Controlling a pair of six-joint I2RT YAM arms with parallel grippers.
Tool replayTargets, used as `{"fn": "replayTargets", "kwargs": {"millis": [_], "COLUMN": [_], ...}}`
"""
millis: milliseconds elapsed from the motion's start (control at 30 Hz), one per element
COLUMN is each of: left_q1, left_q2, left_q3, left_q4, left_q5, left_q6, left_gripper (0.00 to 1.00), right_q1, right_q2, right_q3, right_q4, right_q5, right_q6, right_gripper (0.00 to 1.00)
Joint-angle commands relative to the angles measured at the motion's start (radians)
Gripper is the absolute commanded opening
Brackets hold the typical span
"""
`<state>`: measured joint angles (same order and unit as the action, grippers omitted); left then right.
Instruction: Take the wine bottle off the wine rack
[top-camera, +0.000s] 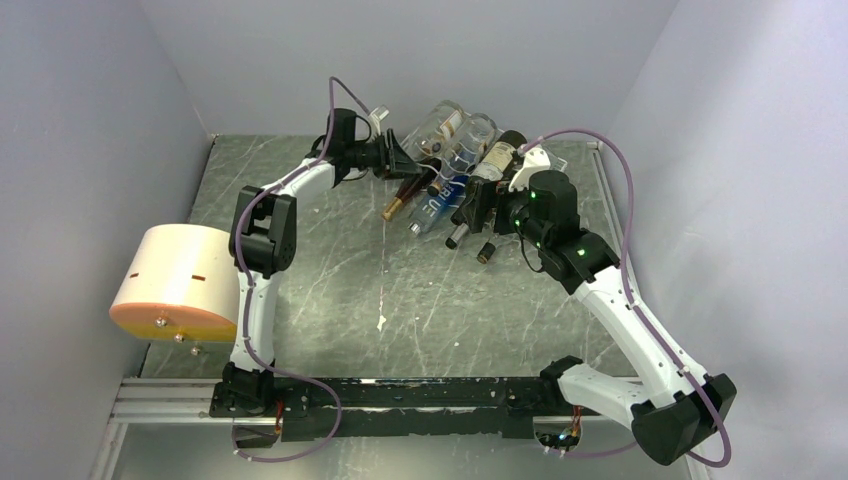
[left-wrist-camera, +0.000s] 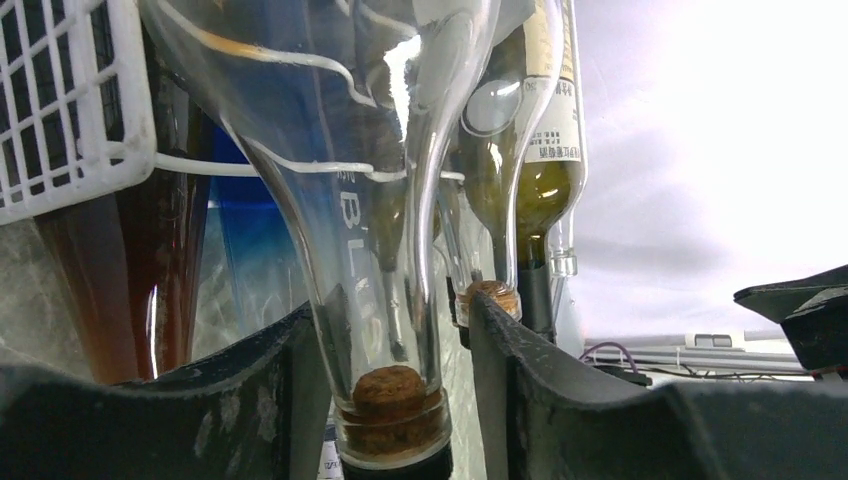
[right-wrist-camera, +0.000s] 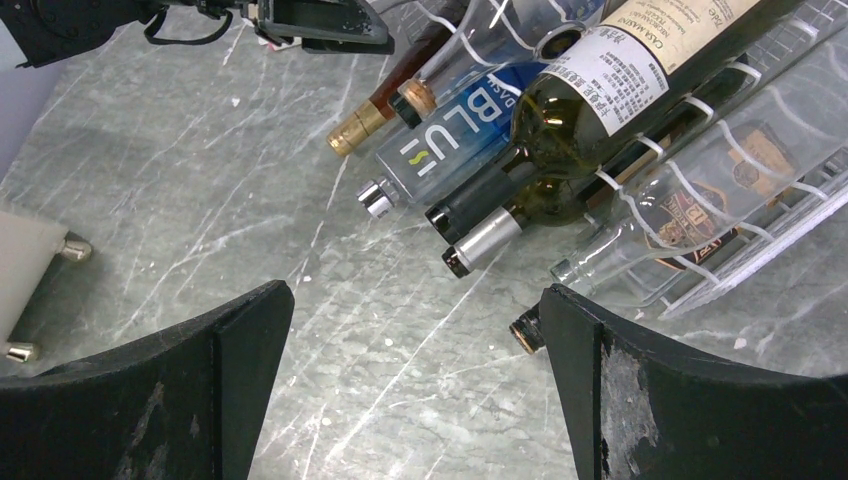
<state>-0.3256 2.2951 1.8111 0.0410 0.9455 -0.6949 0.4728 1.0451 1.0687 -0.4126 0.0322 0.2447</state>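
Observation:
The white wire wine rack (left-wrist-camera: 60, 100) sits tilted at the back of the table and holds several bottles (top-camera: 462, 150). My left gripper (top-camera: 398, 160) is closing at the rack's left side. In the left wrist view its fingers (left-wrist-camera: 290, 380) stand either side of the corked neck of a clear bottle (left-wrist-camera: 390, 400), with a small gap on the right. My right gripper (right-wrist-camera: 415, 330) is open and empty over the table, just in front of the bottle necks. A blue bottle (right-wrist-camera: 470, 130), a green labelled bottle (right-wrist-camera: 590, 90) and the rack's wires (right-wrist-camera: 790, 215) lie beyond it.
A cream cylinder (top-camera: 175, 280) stands at the table's left edge. A brown bottle with a gold cap (right-wrist-camera: 355, 128) points toward the table's middle. Grey walls close in the back and both sides.

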Motion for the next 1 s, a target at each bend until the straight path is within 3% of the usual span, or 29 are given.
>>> {"fn": "replayTargets", "kwargs": {"millis": [0, 133, 533, 967], "left_q1": [-0.003, 0.007, 0.023, 0.046], "left_q2": [0.011, -0.002, -0.077, -0.135], "left_q3": [0.049, 0.028, -0.068, -0.126], "left_q4": [0.055, 0.149, 0.458, 0.714], "left_q5": [0.049, 0.08, 0.151, 0.165], "left_q6": [-0.038, -0.12, -0.366, -0.575], "left_gripper": [0.5, 0.33, 0.15, 0.1], "right_q1": [0.004, 0.004, 0.005, 0.005], "right_q2": [-0.012, -0.011, -0.001, 0.002], "right_q3": [-0.006, -0.001, 0.014, 0.003], "right_q4": [0.003, -0.004, -0.005, 0.008], "right_q5": [-0.006, -0.009, -0.033, -0.044], "right_q6": [-0.016, -0.014, -0.007, 0.004], "right_gripper": [1.0, 1.0, 1.0, 1.0]}}
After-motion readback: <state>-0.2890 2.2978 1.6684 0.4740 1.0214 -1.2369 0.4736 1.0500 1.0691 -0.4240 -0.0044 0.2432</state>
